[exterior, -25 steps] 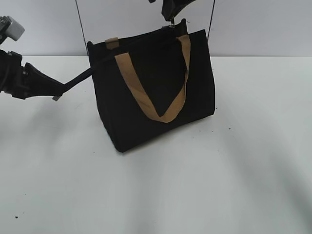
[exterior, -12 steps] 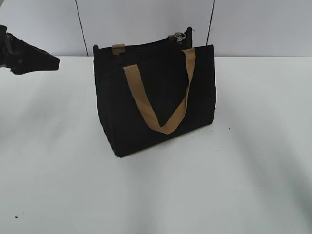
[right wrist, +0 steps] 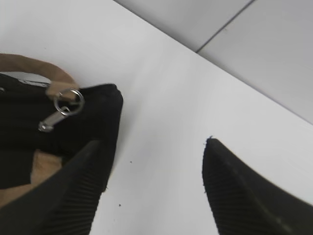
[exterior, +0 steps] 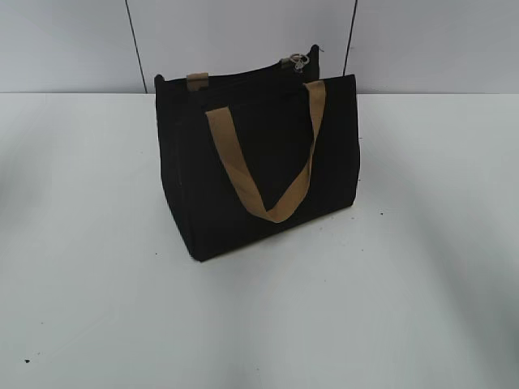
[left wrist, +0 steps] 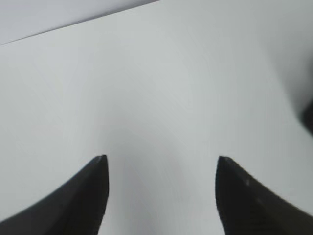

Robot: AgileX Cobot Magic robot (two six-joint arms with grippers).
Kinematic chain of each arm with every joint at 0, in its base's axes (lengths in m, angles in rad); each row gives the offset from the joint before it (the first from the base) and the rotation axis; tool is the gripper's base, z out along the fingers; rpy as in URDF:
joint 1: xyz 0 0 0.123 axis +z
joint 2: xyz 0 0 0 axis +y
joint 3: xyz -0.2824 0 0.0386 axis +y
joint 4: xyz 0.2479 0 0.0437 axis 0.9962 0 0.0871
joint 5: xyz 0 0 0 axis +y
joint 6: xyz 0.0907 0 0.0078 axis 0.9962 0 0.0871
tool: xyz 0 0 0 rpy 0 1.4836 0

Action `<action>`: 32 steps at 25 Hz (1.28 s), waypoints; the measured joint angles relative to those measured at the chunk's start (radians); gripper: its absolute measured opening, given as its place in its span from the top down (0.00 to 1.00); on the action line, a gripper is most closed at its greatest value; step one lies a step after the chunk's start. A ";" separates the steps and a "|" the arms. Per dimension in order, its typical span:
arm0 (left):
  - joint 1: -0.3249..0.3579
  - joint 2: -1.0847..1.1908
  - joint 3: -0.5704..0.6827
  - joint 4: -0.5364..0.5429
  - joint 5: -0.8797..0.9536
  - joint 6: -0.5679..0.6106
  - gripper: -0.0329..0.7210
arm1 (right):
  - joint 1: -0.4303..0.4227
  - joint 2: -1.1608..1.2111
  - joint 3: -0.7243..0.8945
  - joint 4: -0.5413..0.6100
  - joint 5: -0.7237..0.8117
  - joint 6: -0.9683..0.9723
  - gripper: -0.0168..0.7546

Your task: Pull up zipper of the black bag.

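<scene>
The black bag (exterior: 259,162) stands upright on the white table in the exterior view, with a tan strap handle (exterior: 268,170) hanging down its front. The zipper runs along its top edge, and its silver ring pull (exterior: 298,60) lies at the top right end. Neither arm shows in the exterior view. My right gripper (right wrist: 152,142) is open and empty above the table, just right of the bag's end (right wrist: 98,112); the ring pull (right wrist: 66,105) lies to its upper left. My left gripper (left wrist: 161,157) is open and empty over bare table.
The white table (exterior: 405,243) stretches around the bag on all sides. A grey panelled wall (exterior: 422,40) rises behind the table's far edge. A dark blur (left wrist: 308,115) sits at the right edge of the left wrist view.
The right gripper let go of the ring pull and rose out of the exterior view. The left gripper released the bag's left end and withdrew left out of view. The bag settled upright.
</scene>
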 joint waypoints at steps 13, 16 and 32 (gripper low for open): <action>0.004 -0.345 0.125 0.221 0.063 -0.357 0.34 | -0.321 -0.549 0.659 0.169 -0.114 -0.085 0.35; 0.004 -0.504 0.250 0.174 0.084 -0.341 0.34 | -0.338 -0.702 0.804 0.196 -0.152 -0.092 0.35; 0.004 -1.180 0.613 0.141 0.340 -0.366 0.34 | -0.340 -1.446 1.494 0.274 -0.147 -0.080 0.35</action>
